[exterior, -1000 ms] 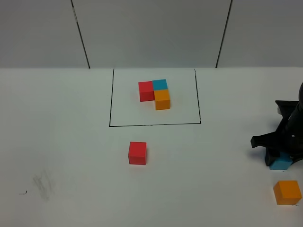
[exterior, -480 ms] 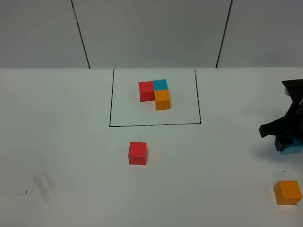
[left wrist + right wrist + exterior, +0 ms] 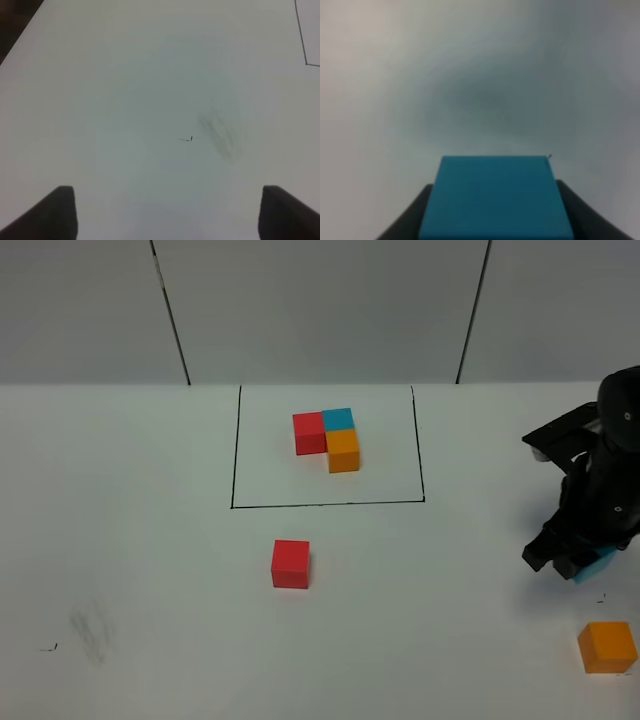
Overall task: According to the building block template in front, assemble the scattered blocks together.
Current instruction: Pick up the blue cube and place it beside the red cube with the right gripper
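The blue cube (image 3: 495,197) is between the right fingers (image 3: 405,222), which are closed on its two sides. In the high view only a small blue corner of it shows under the black arm, at the right edge a little below the middle, and I cannot tell if it touches the desk (image 3: 140,540). The orange cube (image 3: 606,646) lies alone in the lower right corner, near the blue one but apart from it. The red cube (image 3: 290,563) lies alone just left of the centre, well apart from both. Above it, in the upper middle, is the template (image 3: 328,438): red, blue and orange cubes joined in an L shape, inside a thin black rectangle (image 3: 233,455) drawn on the desk. The left fingers (image 3: 57,212) are spread wide and hold nothing; they are over bare desk with a grey smudge (image 3: 220,135), which the high view shows at the lower left.
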Motion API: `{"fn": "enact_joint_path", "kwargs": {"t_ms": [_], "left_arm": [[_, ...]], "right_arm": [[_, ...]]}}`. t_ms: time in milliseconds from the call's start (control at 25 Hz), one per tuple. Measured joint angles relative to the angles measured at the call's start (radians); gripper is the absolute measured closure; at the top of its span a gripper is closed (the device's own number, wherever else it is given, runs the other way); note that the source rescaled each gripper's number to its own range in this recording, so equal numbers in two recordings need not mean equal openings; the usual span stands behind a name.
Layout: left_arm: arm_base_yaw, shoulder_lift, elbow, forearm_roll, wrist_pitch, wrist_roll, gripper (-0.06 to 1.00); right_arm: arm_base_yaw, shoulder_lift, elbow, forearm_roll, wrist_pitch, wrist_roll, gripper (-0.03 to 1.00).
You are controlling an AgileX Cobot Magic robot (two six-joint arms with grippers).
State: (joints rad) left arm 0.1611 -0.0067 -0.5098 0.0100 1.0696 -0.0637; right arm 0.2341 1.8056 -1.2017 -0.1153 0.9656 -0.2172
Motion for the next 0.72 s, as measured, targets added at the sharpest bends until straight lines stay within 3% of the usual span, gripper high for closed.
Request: {"fn": "enact_joint_path", "kwargs": {"t_ms": [480,720], "left_arm": [[0.0,0.0,0.0,0.0,0.0,-0.001,-0.05],[0.0,0.0,0.0,0.0,0.0,-0.001,-0.05]], "right_arm": [[0.228,-0.001,-0.092,-0.003,-0.094,-0.39,0.77],[0.259,-0.001,-0.092,0.058,-0.098,-0.538,0.77]]}}
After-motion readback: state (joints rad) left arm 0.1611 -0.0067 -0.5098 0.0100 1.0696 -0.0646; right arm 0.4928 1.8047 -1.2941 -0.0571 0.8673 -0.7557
